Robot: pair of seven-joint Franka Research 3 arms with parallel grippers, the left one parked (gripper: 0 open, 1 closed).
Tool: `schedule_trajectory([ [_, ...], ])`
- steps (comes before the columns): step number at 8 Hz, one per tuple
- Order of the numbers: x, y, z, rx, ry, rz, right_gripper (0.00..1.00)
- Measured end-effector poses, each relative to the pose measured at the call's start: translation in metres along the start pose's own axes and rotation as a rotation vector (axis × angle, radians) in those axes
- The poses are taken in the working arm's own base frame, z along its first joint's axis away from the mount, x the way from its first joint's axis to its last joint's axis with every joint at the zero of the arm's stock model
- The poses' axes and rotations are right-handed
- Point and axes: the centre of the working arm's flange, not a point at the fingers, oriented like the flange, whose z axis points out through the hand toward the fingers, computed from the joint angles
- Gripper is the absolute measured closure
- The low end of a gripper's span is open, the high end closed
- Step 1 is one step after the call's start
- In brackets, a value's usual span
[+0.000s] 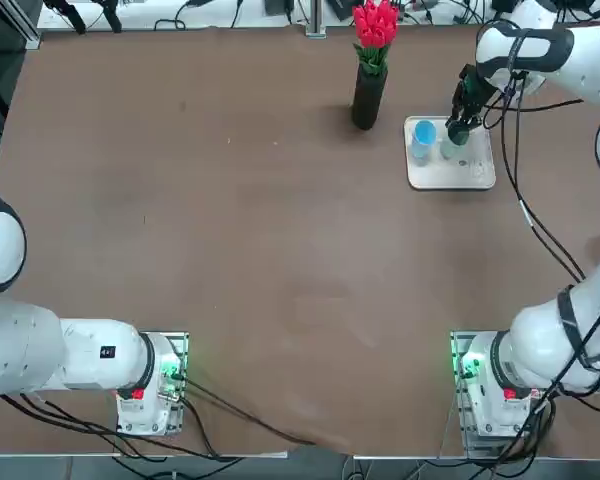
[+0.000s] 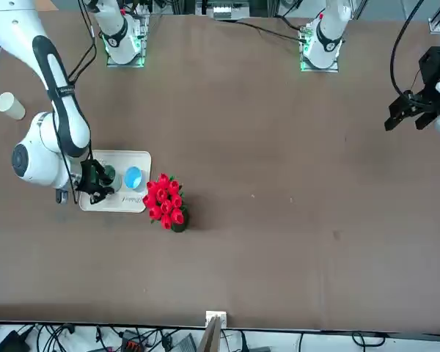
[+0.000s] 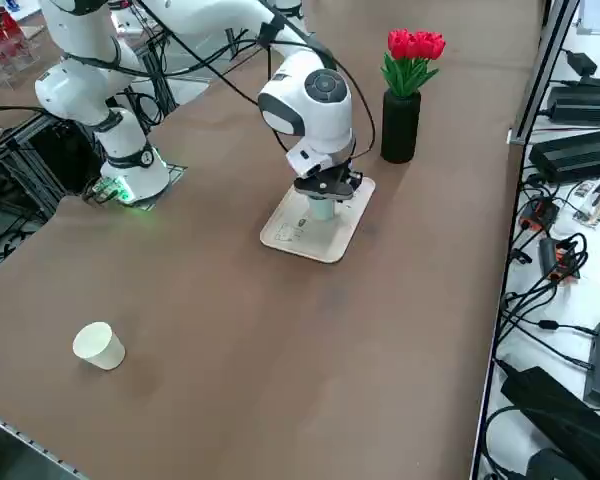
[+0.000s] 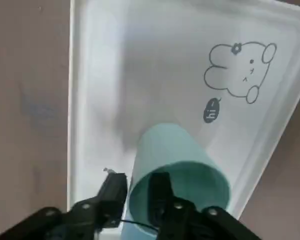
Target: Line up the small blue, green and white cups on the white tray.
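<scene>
The white tray (image 1: 462, 176) (image 2: 130, 202) (image 3: 298, 236) (image 4: 140, 60) lies at the far right of the table. The blue cup (image 1: 423, 136) (image 2: 133, 178) stands upright on it. Beside that stands the green cup (image 1: 447, 151) (image 2: 108, 176) (image 3: 322, 209) (image 4: 182, 160), also upright on the tray. My right gripper (image 1: 459, 134) (image 3: 326, 190) (image 4: 137, 192) hangs just over the green cup, its fingers slightly apart, one inside the rim and one outside it. The white cup (image 2: 10, 105) (image 3: 99, 345) stands on the bare table, well off the tray towards the robot's right.
A tall black vase (image 1: 368, 96) (image 2: 178, 221) (image 3: 400, 126) with red flowers stands close to the tray's left side. A drawn rabbit (image 4: 242, 75) marks one part of the tray. Cables trail from the right arm back to its base.
</scene>
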Motion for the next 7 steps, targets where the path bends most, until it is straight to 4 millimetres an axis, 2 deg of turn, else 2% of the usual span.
schedule_trajectory([
  [1,-0.002,-0.002,-0.004,0.008,0.002,0.002,0.46],
  [3,-0.008,-0.003,-0.031,0.022,0.006,-0.006,0.1],
  [4,-0.011,-0.003,-0.051,0.017,0.004,-0.01,0.0],
  [5,-0.009,-0.001,-0.074,0.001,0.0,-0.004,0.0],
  [6,0.004,0.005,-0.097,-0.017,-0.003,0.024,0.0],
  [7,0.033,0.015,-0.116,-0.025,0.01,0.07,0.0],
])
